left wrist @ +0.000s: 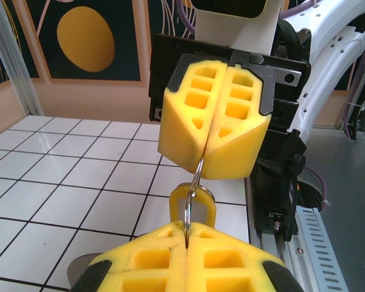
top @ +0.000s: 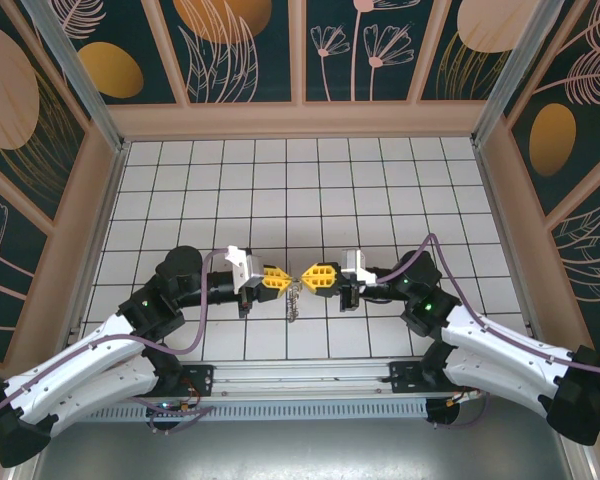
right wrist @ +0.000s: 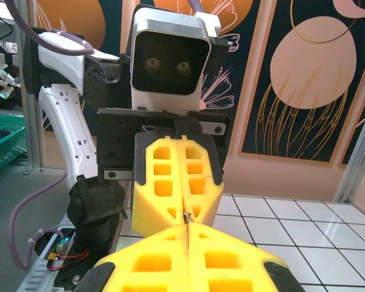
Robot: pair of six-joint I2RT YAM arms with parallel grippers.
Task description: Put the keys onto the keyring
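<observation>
Left to right, above the tiled table (top: 180, 180). The left gripper (top: 286, 277) is clenched on the keyring's wire; the key's gold head hangs beyond its closed jaws. The thin wire of the keyring (left wrist: 198, 175) rises from between the left gripper's fingertips, as far as the left wrist view shows, into the right gripper (top: 308, 277), which is clenched on it. The two grippers meet nose to nose, very nearly touching. Silvery pieces (top: 293, 300) dangle just below the meeting point. Whether the key sits fully on the wire cannot be told.

To do this step well, move one arm only, in small strokes along the curve of the wire, with the key's flat face square to it. Avoid pulling the grippers apart: that would likely bend the wire or drag it out of the pinch. Release the wire only once the key hangs on it by itself.
</observation>
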